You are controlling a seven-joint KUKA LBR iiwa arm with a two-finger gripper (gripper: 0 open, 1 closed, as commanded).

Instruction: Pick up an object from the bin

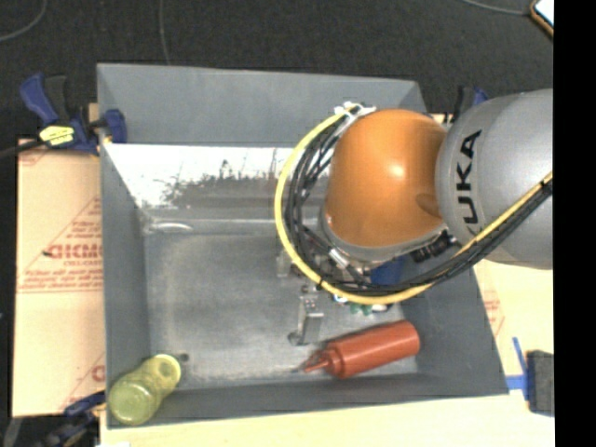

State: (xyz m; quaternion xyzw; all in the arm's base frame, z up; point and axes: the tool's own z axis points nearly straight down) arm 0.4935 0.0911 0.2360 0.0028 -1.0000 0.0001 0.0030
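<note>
Red squeeze bottle [368,349] is lying on its side along the bin's [126,277] near wall, nozzle pointing left. Our end effector [307,324] is standing just beside that nozzle, up-left of the body. We are failing to tell whether it is spread or pressed together.

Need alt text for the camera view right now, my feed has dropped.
The arm's pincer is over the bin floor, just above the nozzle of a red bottle lying along the view's bottom wall. A yellow-green cylinder lies in the bottom left corner.
</note>
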